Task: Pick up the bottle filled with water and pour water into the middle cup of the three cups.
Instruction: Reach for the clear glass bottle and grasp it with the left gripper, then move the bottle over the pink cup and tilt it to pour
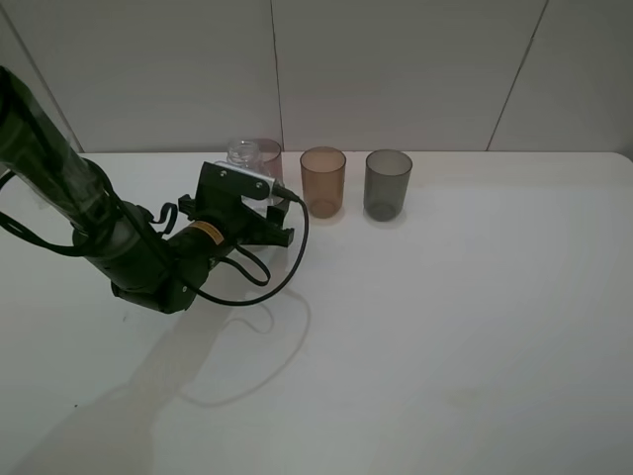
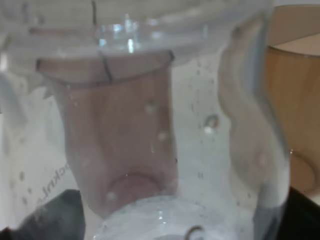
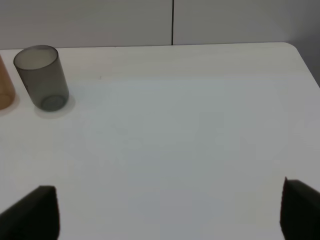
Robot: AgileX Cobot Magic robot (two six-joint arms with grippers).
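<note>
The clear bottle [image 1: 242, 153] stands upright at the back left, just in front of the pinkish-mauve cup [image 1: 270, 151]. My left gripper [image 1: 262, 226] is open, its jaws on either side of the bottle's lower body. In the left wrist view the bottle [image 2: 200, 150] fills the frame, with dark fingertips [image 2: 305, 215] at its sides and the mauve cup [image 2: 120, 135] seen through it. The middle amber-brown cup [image 1: 322, 181] stands to the right, also in the left wrist view [image 2: 295, 100]. The dark grey-green cup [image 1: 388, 184] is rightmost. My right gripper [image 3: 170, 215] is open and empty.
The white table [image 1: 445, 327] runs to a pale wall behind the cups. The right wrist view shows the grey-green cup [image 3: 41, 77], a sliver of the amber cup [image 3: 4, 90] and the table's far right corner [image 3: 295, 50]. The left arm's cable [image 1: 282, 272] loops over the table.
</note>
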